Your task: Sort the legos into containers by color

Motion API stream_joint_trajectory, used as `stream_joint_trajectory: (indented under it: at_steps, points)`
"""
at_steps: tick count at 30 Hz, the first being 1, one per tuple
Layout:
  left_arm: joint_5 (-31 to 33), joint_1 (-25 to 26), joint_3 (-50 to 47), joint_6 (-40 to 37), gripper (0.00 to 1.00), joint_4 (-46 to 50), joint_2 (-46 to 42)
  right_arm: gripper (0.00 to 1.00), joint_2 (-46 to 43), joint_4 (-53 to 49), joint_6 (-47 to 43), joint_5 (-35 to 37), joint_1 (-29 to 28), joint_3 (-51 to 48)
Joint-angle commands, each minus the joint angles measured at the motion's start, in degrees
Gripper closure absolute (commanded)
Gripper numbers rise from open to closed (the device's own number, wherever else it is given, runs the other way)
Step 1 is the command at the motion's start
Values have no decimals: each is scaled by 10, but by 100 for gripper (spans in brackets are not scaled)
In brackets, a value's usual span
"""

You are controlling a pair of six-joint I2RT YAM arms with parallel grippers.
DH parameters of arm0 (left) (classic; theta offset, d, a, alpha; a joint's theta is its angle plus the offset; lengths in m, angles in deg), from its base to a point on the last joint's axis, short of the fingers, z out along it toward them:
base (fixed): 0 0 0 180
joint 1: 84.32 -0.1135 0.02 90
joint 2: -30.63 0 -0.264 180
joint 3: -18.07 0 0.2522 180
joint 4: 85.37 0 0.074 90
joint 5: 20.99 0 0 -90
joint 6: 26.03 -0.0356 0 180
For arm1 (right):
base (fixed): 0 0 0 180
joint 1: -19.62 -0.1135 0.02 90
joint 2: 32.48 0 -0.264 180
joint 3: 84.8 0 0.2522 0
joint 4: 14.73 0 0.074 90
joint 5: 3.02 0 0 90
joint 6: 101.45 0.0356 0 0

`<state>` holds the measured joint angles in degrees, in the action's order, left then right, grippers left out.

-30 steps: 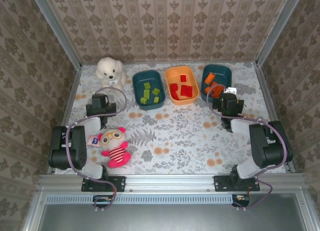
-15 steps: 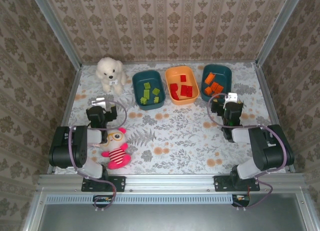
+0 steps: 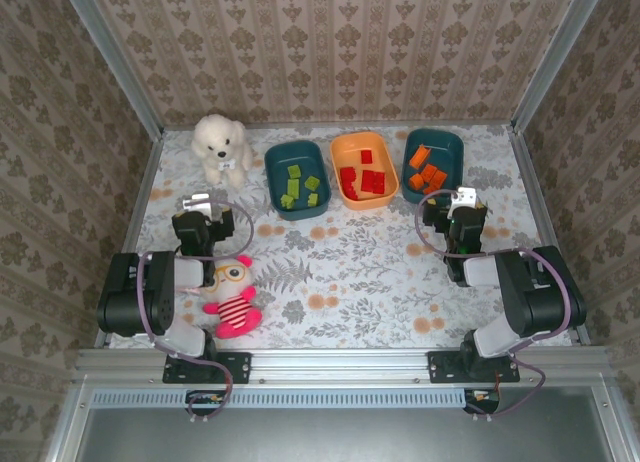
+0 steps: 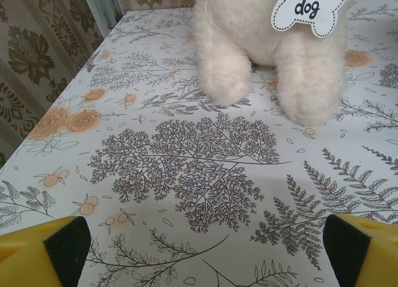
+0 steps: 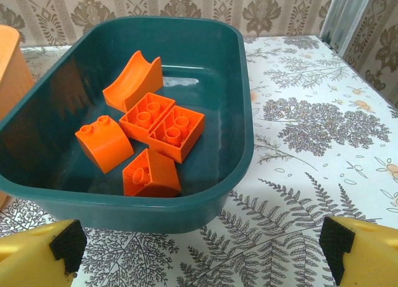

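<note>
Containers (image 3: 345, 150) in row at back, legos (image 3: 372, 182) inside; plush dog (image 3: 221, 142) left; doll (image 3: 232, 294) front-left.

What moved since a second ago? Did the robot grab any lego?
The right gripper backed away a little from the right teal tub holding the orange legos, toward its base. The left gripper turned slightly. Both are open and empty; nothing was grabbed or let go. The left teal tub, orange tub, plush dog and doll stayed put.

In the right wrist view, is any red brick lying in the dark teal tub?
No, the five bricks in the dark teal tub are all orange.
</note>
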<state>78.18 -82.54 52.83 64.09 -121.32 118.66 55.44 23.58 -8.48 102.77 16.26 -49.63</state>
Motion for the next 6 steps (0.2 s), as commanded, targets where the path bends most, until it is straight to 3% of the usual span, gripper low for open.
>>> stream_joint_trajectory:
  at_steps: [1, 6]
  points:
    - [-5, 1, 10, -12, 0, -16, 0, 0, 1, -16, 0, -27, 4, 13]
    - [1, 5, 12, -15, 0, -13, 0, 0, -1, -8, -1, -36, 6, 9]
